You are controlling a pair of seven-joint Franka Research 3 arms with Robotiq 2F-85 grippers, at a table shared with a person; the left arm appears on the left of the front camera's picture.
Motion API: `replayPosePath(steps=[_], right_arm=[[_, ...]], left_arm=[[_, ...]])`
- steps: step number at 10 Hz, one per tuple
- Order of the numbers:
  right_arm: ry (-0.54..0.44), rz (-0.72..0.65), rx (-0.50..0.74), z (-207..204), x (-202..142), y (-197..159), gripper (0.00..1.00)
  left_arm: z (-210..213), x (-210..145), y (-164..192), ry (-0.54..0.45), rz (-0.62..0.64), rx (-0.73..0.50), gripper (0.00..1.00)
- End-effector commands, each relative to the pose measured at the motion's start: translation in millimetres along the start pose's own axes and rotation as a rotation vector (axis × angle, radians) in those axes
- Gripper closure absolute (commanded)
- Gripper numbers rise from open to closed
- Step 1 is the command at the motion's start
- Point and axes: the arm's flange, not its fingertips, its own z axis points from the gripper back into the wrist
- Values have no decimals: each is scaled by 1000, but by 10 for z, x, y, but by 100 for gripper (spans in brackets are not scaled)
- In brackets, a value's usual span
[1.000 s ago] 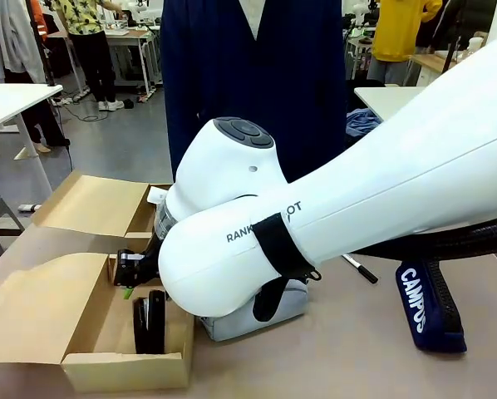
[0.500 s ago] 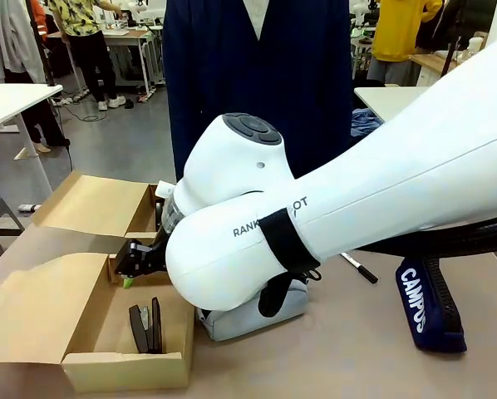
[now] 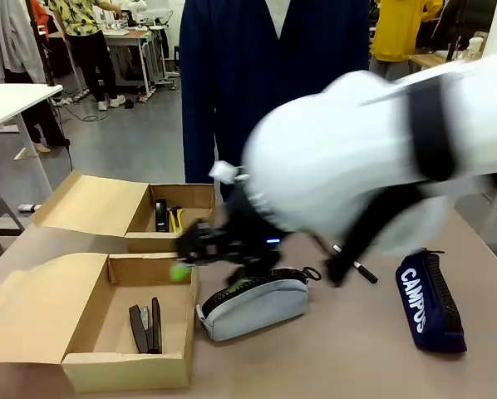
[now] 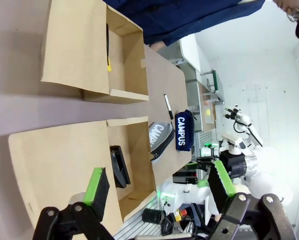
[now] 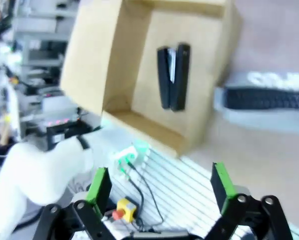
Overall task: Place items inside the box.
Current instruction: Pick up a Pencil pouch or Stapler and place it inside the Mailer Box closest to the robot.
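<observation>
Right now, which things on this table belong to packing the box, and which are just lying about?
For the job: big brown cardboard box, black stapler inside it, grey fabric pouch, black marker, navy CAMPUS pouch, yellow-black utility knife.
Lying about: smaller brown cardboard box holding that knife, white side table.

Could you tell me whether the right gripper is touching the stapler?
Apart: the right wrist view shows the stapler lying in the box, well clear of the open right gripper.

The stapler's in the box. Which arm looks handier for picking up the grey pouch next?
Right, probably. The right gripper, open, hovers close by the grey pouch, beside the box holding the stapler. The left gripper, also open, hangs off to the side of the boxes, farther from the pouch.
</observation>
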Motion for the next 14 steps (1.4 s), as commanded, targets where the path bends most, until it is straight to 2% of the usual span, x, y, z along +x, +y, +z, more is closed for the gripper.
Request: replayPosePath(steps=[1, 2, 3, 4, 5, 6, 7, 9, 10, 11, 14], right_arm=[[-91, -48, -7, 849, -538, -774, 0], [-129, -113, -63, 823, -693, -827, 0], [-25, -25, 21, 394, -204, -358, 0], [-25, -25, 21, 394, -204, -358, 0], [-80, -59, 6, 709, -534, -779, 0], [62, 32, -5, 316, -336, -620, 0], [65, 57, -50, 182, -219, -530, 0], [172, 269, 49, -131, -294, 17, 0], [172, 376, 94, -319, -375, 260, 0], [126, 431, 133, -403, -376, 381, 0], [87, 399, 105, -384, -326, 295, 0]], left_arm=[[-3, -1, -6, -11, -16, -22, 0], [-3, -1, -6, -11, -16, -22, 0], [-3, -1, -6, -11, -16, -22, 0], [-3, -1, -6, -11, -16, -22, 0], [-3, -1, -6, -11, -16, -22, 0], [-3, -1, -6, -11, -16, -22, 0], [-3, -1, -6, -11, -16, -22, 0], [-3, -1, -6, -11, -16, -22, 0], [-3, -1, -6, -11, -16, -22, 0], [-3, -1, -6, -11, -16, -22, 0], [-3, -1, -6, -11, -16, -22, 0]])
